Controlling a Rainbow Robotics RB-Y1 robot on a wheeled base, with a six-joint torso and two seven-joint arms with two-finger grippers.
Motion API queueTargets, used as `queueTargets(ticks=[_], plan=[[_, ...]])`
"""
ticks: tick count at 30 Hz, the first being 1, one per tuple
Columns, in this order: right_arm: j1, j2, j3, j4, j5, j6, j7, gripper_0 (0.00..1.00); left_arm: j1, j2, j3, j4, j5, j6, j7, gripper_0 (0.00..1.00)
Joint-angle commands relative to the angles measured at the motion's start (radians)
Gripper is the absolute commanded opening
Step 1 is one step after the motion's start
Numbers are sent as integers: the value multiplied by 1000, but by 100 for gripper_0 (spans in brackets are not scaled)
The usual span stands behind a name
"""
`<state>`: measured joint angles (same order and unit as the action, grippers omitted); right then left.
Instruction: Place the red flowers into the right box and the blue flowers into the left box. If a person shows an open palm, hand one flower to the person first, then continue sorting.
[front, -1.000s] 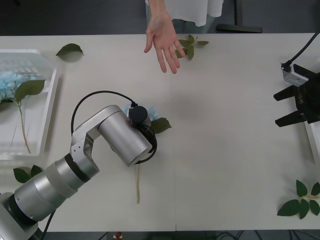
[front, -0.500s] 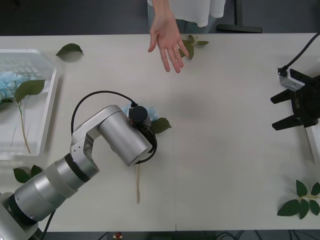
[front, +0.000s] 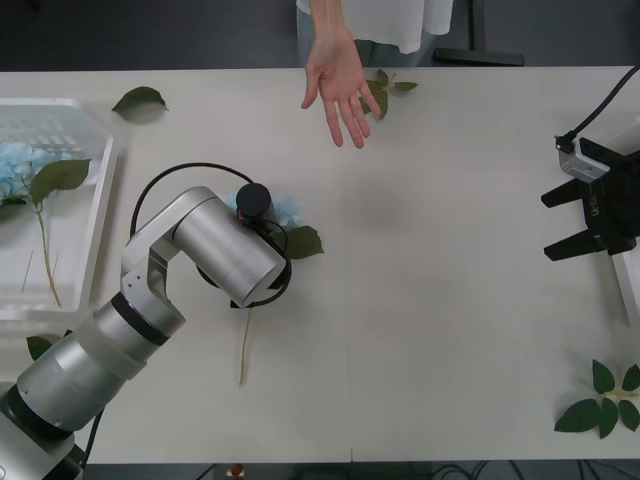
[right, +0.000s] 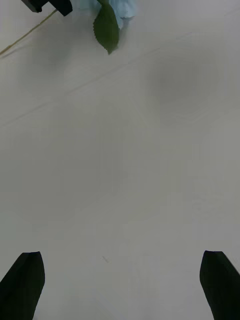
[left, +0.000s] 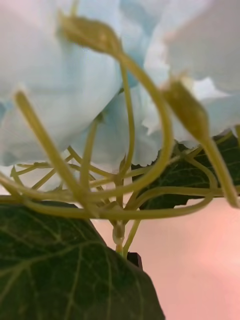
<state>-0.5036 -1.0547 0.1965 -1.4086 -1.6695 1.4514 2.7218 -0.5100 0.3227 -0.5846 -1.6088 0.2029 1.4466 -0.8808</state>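
The left gripper (front: 262, 225) has its jaws shut on the stem of a blue flower (front: 285, 212) mid-bench, the person's open hand (front: 340, 80) waits beyond, one blue flower (front: 18, 162) sits in the left box (front: 80, 125), and the right gripper (front: 560, 222) idles open.

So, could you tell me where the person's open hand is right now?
In the front view, the open hand reaches over the table's far edge near the middle, beside a green leaf sprig.
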Motion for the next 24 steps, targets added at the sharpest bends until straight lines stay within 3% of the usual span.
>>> queueTargets(ticks=[1,14,24], plan=[[-18,2,-2,-20,2,-3,-17,90,-33,-10,48,-83,-23,0,-44,0],[-18,2,-2,-20,2,-3,-17,90,-18,6,173,-470,110,152,-265,0],[-18,2,-2,-20,2,-3,-17,90,-19,-1,253,-500,273,-175,-351,0]])
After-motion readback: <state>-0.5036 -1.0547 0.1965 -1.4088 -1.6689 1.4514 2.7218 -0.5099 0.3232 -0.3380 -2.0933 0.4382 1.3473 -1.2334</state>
